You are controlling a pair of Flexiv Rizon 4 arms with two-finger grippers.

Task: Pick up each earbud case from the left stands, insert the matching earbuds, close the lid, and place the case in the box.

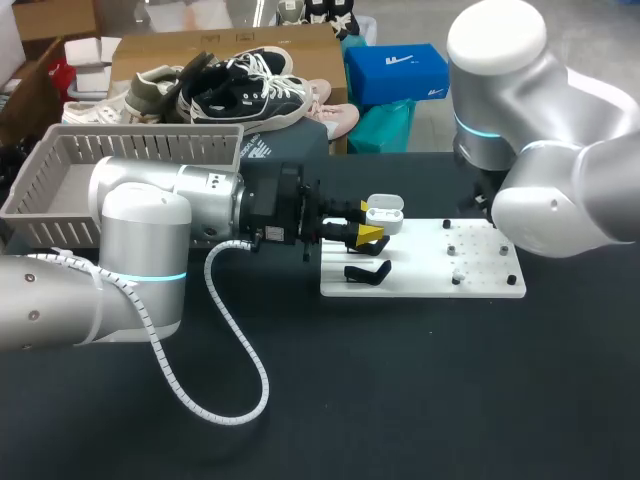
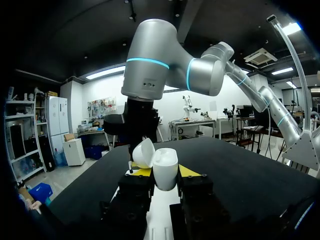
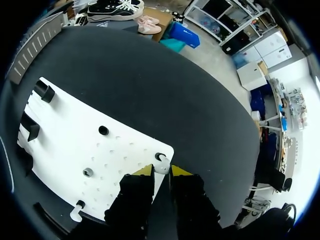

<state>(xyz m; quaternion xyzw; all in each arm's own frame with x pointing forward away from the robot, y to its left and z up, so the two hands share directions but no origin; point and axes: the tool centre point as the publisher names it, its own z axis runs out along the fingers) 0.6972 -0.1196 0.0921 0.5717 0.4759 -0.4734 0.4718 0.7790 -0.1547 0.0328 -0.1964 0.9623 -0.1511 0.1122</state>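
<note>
A white earbud case (image 1: 386, 213) with its lid hinged open is held just above the left end of the white board (image 1: 430, 275), my left gripper (image 1: 367, 222) shut on it. In the left wrist view the case (image 2: 165, 169) stands upright between the yellow tips, lid (image 2: 142, 152) tipped back. My right gripper (image 3: 162, 171) is at the board's (image 3: 75, 145) far corner, its narrow-set tips closed on a small white earbud (image 3: 161, 162). In the head view that gripper is hidden behind its own arm (image 1: 560, 200). The grey basket (image 1: 60, 175) stands at the back left.
Black stands (image 1: 366, 272) sit empty on the board's left end, under the left gripper. Small pegs (image 3: 103, 130) dot the board's right half, with another small white piece (image 3: 75, 216) at its near edge. A white cable (image 1: 235, 350) loops over the dark table.
</note>
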